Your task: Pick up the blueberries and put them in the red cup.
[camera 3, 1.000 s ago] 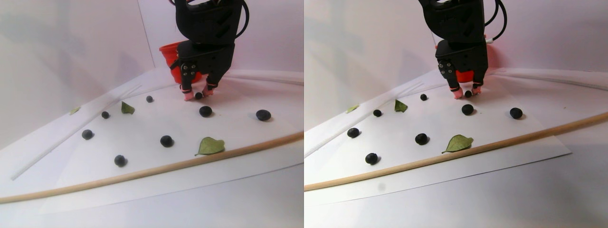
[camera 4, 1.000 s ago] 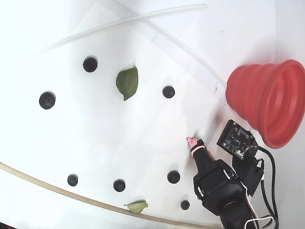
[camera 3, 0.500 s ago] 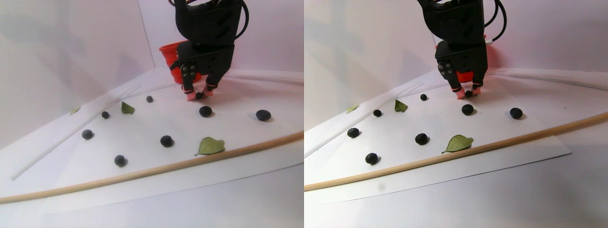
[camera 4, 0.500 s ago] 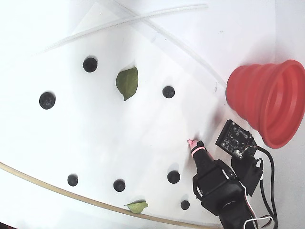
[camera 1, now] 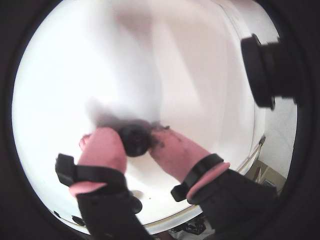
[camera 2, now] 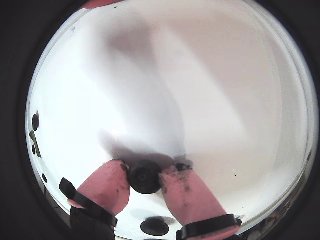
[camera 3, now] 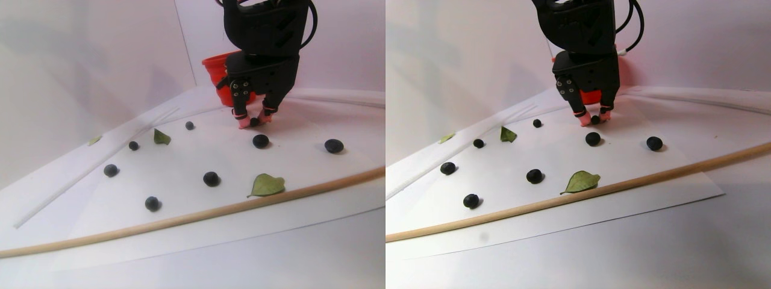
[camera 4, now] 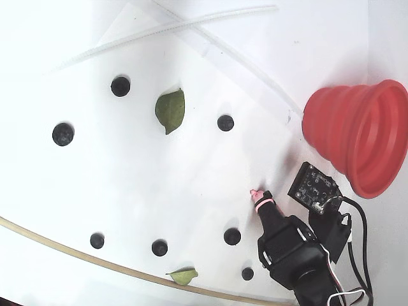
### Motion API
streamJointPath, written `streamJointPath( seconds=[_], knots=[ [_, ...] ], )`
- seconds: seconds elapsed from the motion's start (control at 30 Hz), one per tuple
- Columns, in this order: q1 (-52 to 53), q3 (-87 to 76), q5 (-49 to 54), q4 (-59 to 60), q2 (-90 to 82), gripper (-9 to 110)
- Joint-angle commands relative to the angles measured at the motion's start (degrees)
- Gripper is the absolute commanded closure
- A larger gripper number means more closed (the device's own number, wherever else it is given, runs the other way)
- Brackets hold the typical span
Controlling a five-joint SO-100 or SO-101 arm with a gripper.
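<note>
**A:** What is the arm doing?

**B:** The gripper [camera 2: 145, 181] is down at the white sheet [camera 4: 159, 185], and its two pink fingertips [camera 1: 102, 147] are closed on a single blueberry [camera 1: 134, 140]. In both wrist views the dark berry sits squarely between the pink tips, touching each of them. The stereo pair view shows the same berry [camera 3: 254, 121] as a small dark dot pinched between the tips, right at the surface; whether it rests on the sheet or is just clear of it cannot be told.

**A:** Where are the other berries?

**B:** The loose blueberries [camera 4: 62, 134] are scattered across the sheet, well apart from one another. In the fixed view, three lie in the upper half and four along the lower part, two of those close to the black arm [camera 4: 293, 255]. A green leaf [camera 4: 170, 109] lies between two of the upper berries, and a smaller leaf [camera 4: 183, 276] lies beside a thin wooden rod [camera 4: 70, 253] that curves along the lower edge.

**A:** And the cup?

**B:** The red cup [camera 4: 357, 137] stands at the right edge of the fixed view, up and to the right of the gripper, apart from it. In the stereo pair view it is behind the arm, mostly hidden.
</note>
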State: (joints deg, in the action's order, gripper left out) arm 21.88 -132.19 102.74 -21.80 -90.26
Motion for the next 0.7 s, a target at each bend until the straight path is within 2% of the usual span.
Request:
streamJointPath(
  seconds=[0.0,0.67],
  knots=[
    [0.18,-0.09,0.44,1.58,-6.59,91],
    [-0.79,-1.85,-0.62,16.88,-19.16,90]
  ],
)
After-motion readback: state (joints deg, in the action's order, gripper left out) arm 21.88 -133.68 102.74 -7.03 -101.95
